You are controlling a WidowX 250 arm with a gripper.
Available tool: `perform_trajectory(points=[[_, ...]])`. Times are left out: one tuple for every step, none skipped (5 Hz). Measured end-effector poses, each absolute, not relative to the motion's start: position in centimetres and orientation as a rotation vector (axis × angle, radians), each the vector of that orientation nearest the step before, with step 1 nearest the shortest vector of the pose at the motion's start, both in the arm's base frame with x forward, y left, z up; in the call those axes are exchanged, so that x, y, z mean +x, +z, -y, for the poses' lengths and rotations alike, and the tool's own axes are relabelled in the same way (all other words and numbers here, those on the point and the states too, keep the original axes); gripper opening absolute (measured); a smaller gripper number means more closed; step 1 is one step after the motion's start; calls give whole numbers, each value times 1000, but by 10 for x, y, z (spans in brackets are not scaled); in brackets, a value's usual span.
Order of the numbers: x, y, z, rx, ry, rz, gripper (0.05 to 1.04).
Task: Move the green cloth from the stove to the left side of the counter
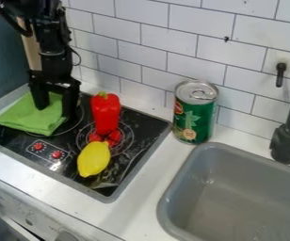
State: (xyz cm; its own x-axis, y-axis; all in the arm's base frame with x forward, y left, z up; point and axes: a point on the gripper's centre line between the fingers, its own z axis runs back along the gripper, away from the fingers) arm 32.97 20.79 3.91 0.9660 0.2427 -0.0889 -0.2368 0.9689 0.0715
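Observation:
The gripper hangs down at the upper left over the stove, its two fingers apart, with part of the green cloth between them. That cloth lies folded across the stove's left corner; whether the fingertips touch it I cannot tell. Just right of the gripper stands a red bell pepper on the black stove top. A yellow lemon lies in front of the pepper, towards the front of the stove.
A green can stands on the white counter by the tiled wall, right of the stove. The grey sink takes up the lower right, with a black faucet behind it.

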Motion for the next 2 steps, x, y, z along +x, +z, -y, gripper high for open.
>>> perform_trajectory(points=[[318, 37, -219, 60, 254, -115, 1003], [301, 35, -229, 37, 236, -148, 1003]])
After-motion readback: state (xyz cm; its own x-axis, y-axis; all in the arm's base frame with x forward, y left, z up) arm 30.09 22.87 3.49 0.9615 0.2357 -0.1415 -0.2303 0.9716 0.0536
